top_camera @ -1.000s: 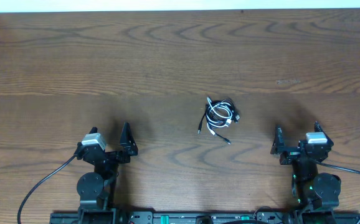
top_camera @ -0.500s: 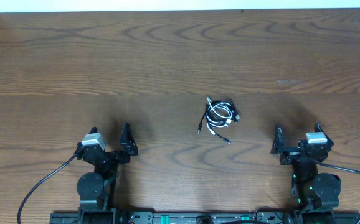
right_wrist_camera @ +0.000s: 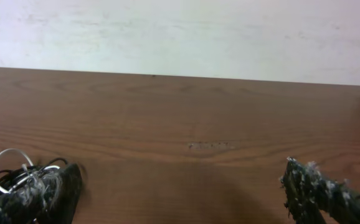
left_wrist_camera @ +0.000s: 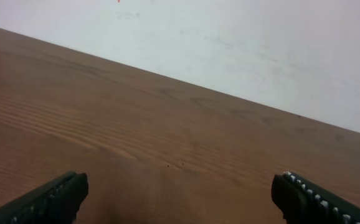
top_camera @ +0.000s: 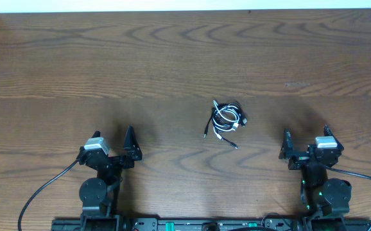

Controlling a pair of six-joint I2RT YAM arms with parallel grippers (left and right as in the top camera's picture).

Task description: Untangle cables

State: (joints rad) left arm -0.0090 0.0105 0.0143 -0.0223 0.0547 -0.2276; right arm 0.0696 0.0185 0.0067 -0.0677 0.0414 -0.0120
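Across the overhead view: wooden table (top_camera: pixel 172 58), dark grain, fills the frame; a white wall (left_wrist_camera: pixel 230 37) stands along its far edge. Left arm (top_camera: pixel 95 186) and right arm (top_camera: pixel 323 189) sit at the near edge, well apart, both low over the wood. Left gripper (left_wrist_camera: pixel 180 200): fingers spread wide, nothing between them, bare table ahead. Right gripper (right_wrist_camera: pixel 180 194): fingers likewise spread wide, holding nothing. Cable bundle (top_camera: pixel 225 120): black and white cords knotted in one small clump, lying flat near table centre, between the two arms and nearer the right one, touched by neither. Right wrist view shows a white loop of it just past one finger (right_wrist_camera: pixel 49 190).
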